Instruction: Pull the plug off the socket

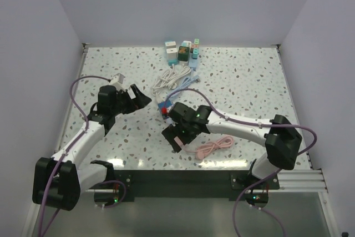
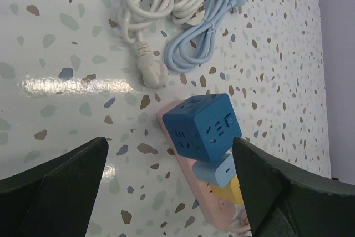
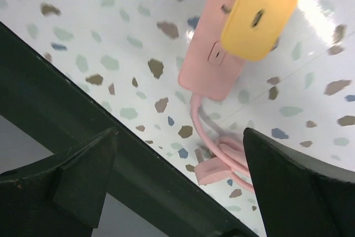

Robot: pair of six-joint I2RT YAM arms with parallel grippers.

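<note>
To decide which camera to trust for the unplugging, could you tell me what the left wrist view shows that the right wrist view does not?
Only left wrist: the blue cube adapter, a pale blue plug beside it, the white cable and the light-blue cable.
Only right wrist: the dark table edge.
Both: the pink power strip with the yellow plug on it, and some of the pink cord.

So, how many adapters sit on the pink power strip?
3, in a row: a blue cube at one end, a light blue adapter in the middle, a yellow adapter at the other end. Others may be hidden.
</note>
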